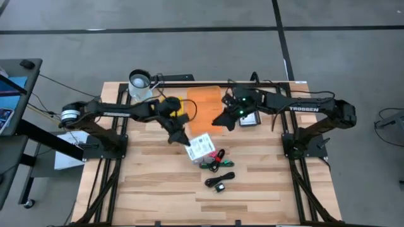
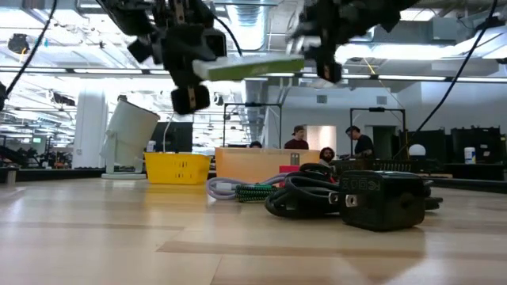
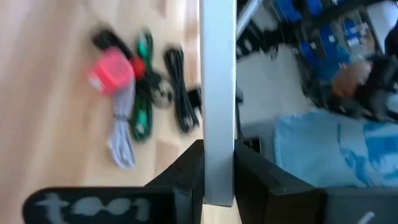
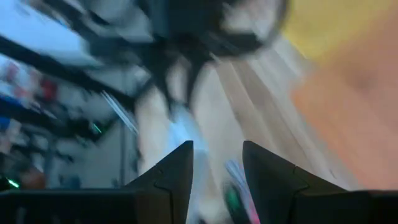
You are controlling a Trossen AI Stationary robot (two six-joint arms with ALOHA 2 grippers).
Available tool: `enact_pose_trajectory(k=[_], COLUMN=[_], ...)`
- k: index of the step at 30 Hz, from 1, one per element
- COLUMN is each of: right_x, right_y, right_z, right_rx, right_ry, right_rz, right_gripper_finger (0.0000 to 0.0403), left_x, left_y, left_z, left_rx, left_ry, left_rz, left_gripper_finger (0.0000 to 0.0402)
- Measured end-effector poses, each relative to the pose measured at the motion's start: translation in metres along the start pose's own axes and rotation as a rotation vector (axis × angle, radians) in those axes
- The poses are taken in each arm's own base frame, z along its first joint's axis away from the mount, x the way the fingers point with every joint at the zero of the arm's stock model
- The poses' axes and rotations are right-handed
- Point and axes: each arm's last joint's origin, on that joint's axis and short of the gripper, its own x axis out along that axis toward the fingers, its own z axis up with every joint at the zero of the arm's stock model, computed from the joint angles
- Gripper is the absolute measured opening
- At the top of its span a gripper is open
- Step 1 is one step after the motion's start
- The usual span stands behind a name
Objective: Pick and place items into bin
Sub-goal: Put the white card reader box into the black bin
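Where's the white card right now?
The white card is pinched in the left gripper, lifted off the table near its middle in the high view, just above the pile of cables.

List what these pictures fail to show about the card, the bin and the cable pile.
- White card: its printed labels are too small in the high view; the left wrist view shows only its edge, clamped in the left claw.
- Orange bin: the arms cover part of it from above, so its contents are hidden.
- Cable pile: the low view overlaps the pieces; the count is unclear.
- Right claw: its view is motion-blurred.
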Motion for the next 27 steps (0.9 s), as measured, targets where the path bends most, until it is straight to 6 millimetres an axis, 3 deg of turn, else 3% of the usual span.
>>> enact_pose_trajectory(k=[8,14,21,27], right_x=[-0.033,-0.056,-0.059,-0.058], right_y=[0.032,0.046,0.059,0.067], right_z=[0.022,0.024,0.023,0.027], right_rx=[-0.094,-0.198,-0.310,-0.344], right_ry=[-0.329,-0.474,-0.580,-0.660], right_rz=[0.080,0.016,-0.031,0.027], right_gripper_finger=[0.0145,0.0163,0.0197,0.0222], left_x=[-0.045,-0.071,-0.091,-0.096], left_y=[-0.023,-0.043,-0.066,-0.071], left_z=[0.012,0.022,0.035,0.039], left_rx=[0.092,0.181,0.305,0.324], left_ry=[-0.251,-0.475,-0.721,-0.820], left_rz=[0.139,0.187,0.145,0.141], left_gripper_finger=[0.0052,0.0052,0.0052,0.0052])
